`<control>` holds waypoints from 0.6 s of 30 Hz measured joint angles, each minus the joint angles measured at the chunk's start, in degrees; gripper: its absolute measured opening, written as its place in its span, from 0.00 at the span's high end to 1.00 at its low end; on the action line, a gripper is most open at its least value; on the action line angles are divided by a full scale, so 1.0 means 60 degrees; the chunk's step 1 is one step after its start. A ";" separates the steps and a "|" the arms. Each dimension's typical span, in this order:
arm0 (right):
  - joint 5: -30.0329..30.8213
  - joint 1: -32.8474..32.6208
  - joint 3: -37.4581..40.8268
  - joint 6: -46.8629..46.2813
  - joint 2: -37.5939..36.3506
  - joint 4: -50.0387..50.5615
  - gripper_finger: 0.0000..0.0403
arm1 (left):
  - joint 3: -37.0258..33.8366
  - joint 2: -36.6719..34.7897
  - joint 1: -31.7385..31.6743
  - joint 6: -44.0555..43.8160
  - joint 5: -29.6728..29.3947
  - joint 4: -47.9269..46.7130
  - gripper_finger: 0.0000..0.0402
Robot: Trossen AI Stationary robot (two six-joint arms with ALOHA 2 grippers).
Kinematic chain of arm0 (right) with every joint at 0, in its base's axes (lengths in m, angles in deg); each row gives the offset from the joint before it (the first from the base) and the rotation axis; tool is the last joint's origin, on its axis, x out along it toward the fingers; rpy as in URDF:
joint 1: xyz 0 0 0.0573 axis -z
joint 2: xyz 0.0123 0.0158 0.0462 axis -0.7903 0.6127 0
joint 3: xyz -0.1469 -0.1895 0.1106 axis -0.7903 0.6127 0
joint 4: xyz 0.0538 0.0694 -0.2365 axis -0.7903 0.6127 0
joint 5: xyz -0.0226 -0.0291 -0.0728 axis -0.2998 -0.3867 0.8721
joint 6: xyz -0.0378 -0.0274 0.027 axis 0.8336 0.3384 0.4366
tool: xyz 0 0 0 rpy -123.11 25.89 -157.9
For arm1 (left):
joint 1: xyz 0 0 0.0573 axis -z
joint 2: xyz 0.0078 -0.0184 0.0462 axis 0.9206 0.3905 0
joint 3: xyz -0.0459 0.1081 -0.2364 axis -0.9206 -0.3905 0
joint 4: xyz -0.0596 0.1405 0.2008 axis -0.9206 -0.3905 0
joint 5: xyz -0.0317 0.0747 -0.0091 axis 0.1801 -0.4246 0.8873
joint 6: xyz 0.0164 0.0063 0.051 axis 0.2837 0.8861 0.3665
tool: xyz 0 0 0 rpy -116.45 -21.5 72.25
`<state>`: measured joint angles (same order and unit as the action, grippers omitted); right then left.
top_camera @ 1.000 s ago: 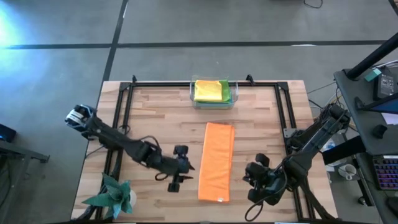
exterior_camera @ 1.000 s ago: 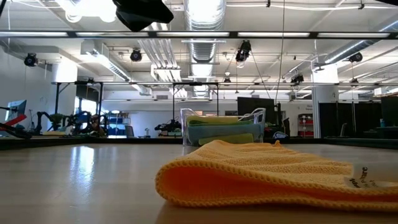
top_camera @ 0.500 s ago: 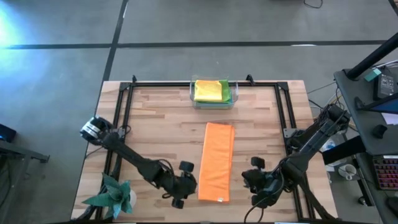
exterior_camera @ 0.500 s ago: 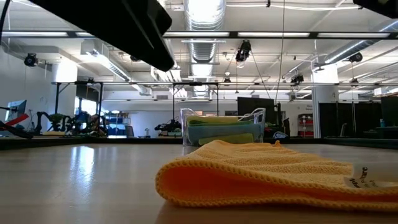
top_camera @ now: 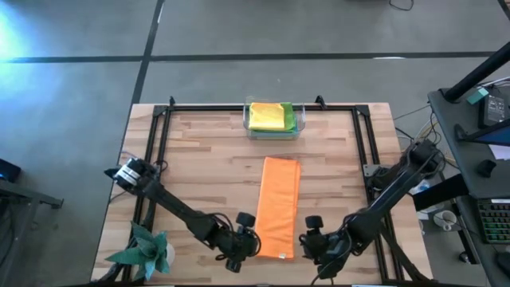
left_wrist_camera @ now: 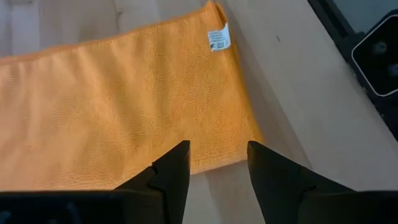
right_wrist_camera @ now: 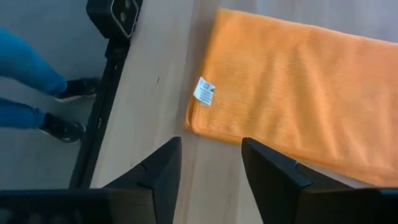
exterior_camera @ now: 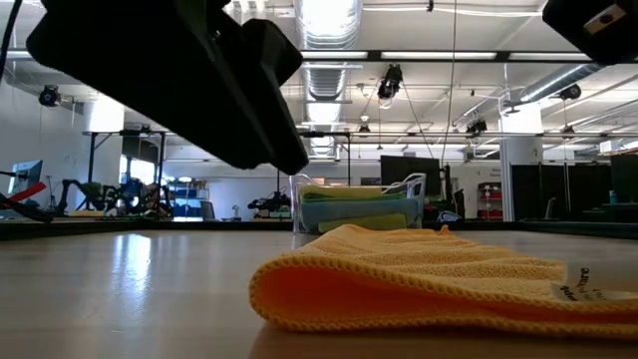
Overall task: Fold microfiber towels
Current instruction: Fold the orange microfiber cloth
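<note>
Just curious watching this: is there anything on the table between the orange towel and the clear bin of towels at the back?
No. In the high view, only bare wooden table lies between the orange towel and the clear bin.

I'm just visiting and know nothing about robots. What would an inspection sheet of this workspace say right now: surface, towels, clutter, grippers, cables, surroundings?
Surface: wooden table inside a black frame.
Job's things: orange towel lies folded into a long strip at mid-table, its white tag at the near corner; yellow towel tops a stack, green showing beneath, in a clear bin at the far edge.
Clutter: teal-leaved plant in a white pot at the near left corner.
Grippers: left gripper open, above the strip's near left edge; right gripper open, beside the near right corner; neither holds cloth.
Cables: thin wires trail off the right side.
Surroundings: a person's legs and shoes beside the table; desk with keyboard at right.
</note>
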<state>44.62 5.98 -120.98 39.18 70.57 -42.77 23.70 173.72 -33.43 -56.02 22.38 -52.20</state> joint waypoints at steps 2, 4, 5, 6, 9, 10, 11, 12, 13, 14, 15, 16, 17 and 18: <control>-0.0001 0.0000 -0.0081 0.0250 0.0305 -0.0155 0.57 | -0.0004 0.0057 0.0022 -0.0004 0.0080 0.0043 0.64; 0.0003 0.0000 -0.0190 0.0575 0.0614 -0.0260 0.56 | 0.0001 0.0143 0.0029 -0.0007 0.0256 0.0202 0.64; 0.0001 0.0000 -0.0243 0.0709 0.0758 -0.0230 0.55 | 0.0015 0.0179 0.0038 -0.0007 0.0271 0.0225 0.64; 0.0008 0.0005 -0.0324 0.0822 0.0913 -0.0225 0.55 | 0.0015 0.0233 0.0049 -0.0007 0.0295 0.0221 0.64; 0.0010 0.0023 -0.0464 0.0991 0.1327 -0.0250 0.55 | 0.0015 0.0484 0.0056 -0.0004 0.0317 0.0477 0.64; 0.0011 0.0022 -0.0514 0.1003 0.1466 -0.0275 0.55 | 0.0014 0.0557 0.0066 -0.0008 0.0330 0.0559 0.64; 0.0016 0.0022 -0.0547 0.1005 0.1590 -0.0327 0.55 | 0.0011 0.0639 0.0062 -0.0007 0.0367 0.0702 0.64; 0.0014 0.0022 -0.0560 0.1006 0.1693 -0.0306 0.55 | 0.0011 0.0685 0.0062 -0.0007 0.0389 0.0874 0.64; 0.0017 0.0022 -0.0593 0.1006 0.1817 -0.0290 0.55 | 0.0011 0.0693 0.0064 -0.0005 0.0416 0.0933 0.64; 0.0015 0.0022 -0.0631 0.1006 0.1915 -0.0384 0.55 | 0.0011 0.0696 0.0069 -0.0007 0.0416 0.0923 0.64; 0.0008 0.0022 -0.0635 0.1009 0.1963 -0.0476 0.55 | 0.0011 0.0696 0.0074 -0.0007 0.0416 0.0938 0.64; 0.0006 0.0024 -0.0636 0.1045 0.2008 -0.0510 0.55 | 0.0011 0.0696 0.0076 -0.0007 0.0416 0.0925 0.64; 0.0007 0.0047 -0.0634 0.1090 0.2060 -0.0670 0.55 | 0.0006 0.0696 0.0076 0.0001 0.0416 0.0922 0.64; -0.0001 0.0066 -0.0636 0.1172 0.2090 -0.0819 0.55 | -0.0001 0.0697 0.0076 0.0032 0.0418 0.0910 0.64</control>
<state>44.61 6.37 -124.80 46.21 83.11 -47.68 23.70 177.91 -32.97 -55.83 24.89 -46.74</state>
